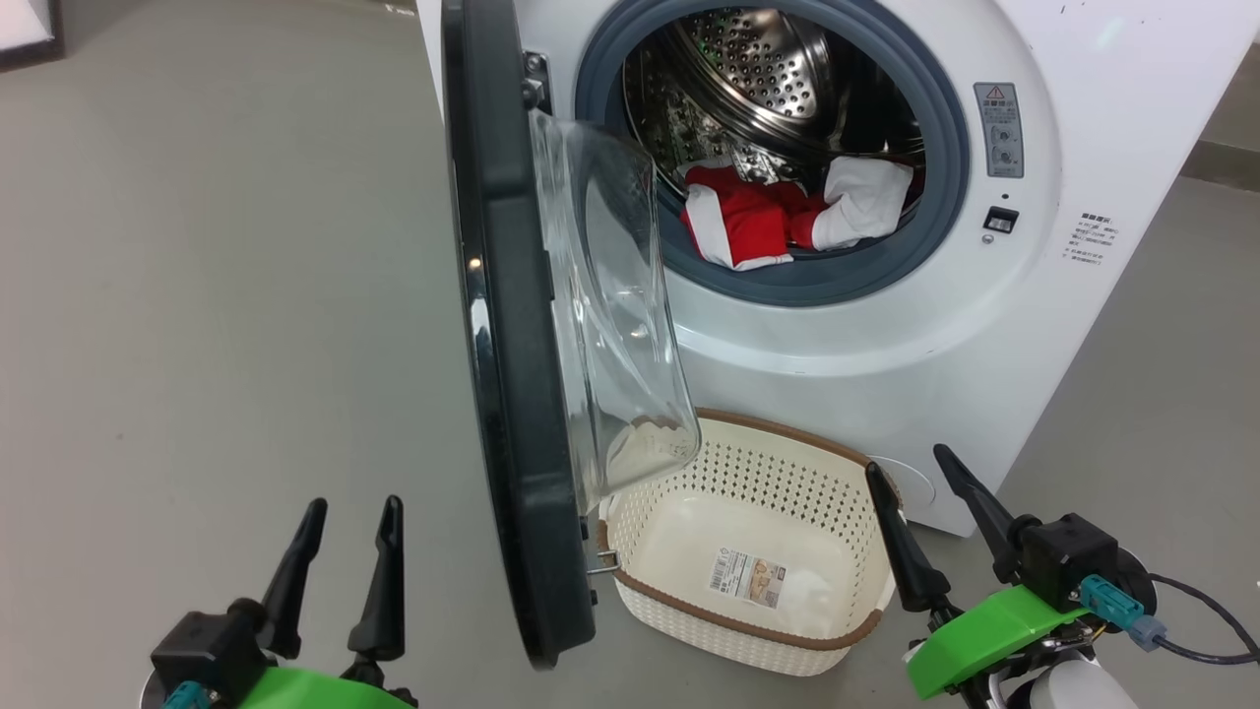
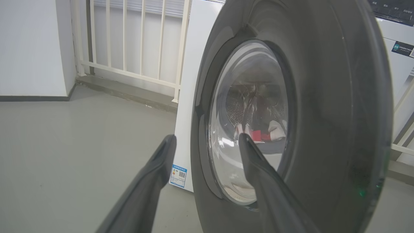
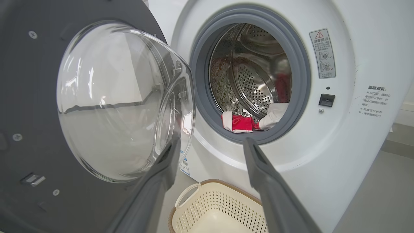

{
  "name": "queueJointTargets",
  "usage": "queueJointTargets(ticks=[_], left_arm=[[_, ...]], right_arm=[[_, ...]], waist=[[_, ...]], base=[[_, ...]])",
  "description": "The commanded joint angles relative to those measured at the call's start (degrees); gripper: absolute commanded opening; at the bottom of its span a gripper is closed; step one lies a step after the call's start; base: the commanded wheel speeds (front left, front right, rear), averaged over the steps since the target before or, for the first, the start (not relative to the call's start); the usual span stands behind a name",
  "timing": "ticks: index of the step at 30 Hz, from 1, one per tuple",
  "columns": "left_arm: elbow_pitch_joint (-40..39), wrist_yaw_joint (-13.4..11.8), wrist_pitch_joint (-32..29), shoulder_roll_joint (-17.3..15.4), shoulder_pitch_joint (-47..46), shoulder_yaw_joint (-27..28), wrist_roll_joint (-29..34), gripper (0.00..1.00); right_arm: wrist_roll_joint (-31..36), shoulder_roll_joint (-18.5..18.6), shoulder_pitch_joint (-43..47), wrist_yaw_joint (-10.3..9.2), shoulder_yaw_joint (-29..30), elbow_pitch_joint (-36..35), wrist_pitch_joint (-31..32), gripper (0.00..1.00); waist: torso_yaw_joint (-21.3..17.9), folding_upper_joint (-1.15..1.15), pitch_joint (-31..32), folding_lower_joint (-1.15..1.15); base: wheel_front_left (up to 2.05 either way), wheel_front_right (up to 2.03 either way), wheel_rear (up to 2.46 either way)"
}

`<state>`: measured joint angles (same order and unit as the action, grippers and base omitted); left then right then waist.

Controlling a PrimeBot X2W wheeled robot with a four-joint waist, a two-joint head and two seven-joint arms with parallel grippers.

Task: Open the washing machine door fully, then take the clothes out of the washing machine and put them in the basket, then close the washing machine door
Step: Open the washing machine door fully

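Note:
The washing machine [image 1: 866,345] stands with its door [image 1: 512,374] swung out edge-on toward me, the glass bowl [image 1: 615,315] bulging to the right. Red and white clothes [image 1: 787,212] lie at the drum's front lip, also seen as clothes [image 3: 250,121] in the right wrist view. The cream basket [image 1: 748,551] sits empty on the floor below the opening. My left gripper [image 1: 349,517] is open, low at the left of the door; its wrist view faces the door's outer side [image 2: 323,129]. My right gripper [image 1: 911,473] is open beside the basket's right end.
Grey floor [image 1: 197,295] spreads to the left of the door. A white railing [image 2: 129,42] and a wall stand behind the machine in the left wrist view. A dark cable [image 1: 1211,630] trails from the right wrist.

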<state>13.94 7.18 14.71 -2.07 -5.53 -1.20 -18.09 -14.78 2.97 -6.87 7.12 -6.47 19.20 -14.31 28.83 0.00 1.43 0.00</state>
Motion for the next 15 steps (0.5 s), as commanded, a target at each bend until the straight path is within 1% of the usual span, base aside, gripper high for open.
queueJointTargets(ticks=[1,10,15], left_arm=[[-1.0,0.3,0.3,-0.8,-0.7,1.7,0.5,1.00],[-0.9,0.3,0.3,-0.9,-0.5,1.9,0.8,1.00],[-1.5,0.3,0.3,-0.8,-0.3,3.5,2.2,1.00]], right_arm=[[-0.7,-0.1,-0.8,0.36,-1.7,-1.7,-0.7,1.00],[-0.6,-0.1,-0.7,0.36,-2.0,-1.6,-0.7,1.00],[-0.6,-0.1,-0.1,0.36,-1.8,-1.4,-0.7,1.00]], waist=[[0.0,0.00,0.0,0.00],[-0.2,0.00,0.3,0.00],[-0.4,0.00,0.6,0.00]], base=[[0.00,0.00,0.00],[0.00,0.00,0.00],[0.00,0.00,0.00]])
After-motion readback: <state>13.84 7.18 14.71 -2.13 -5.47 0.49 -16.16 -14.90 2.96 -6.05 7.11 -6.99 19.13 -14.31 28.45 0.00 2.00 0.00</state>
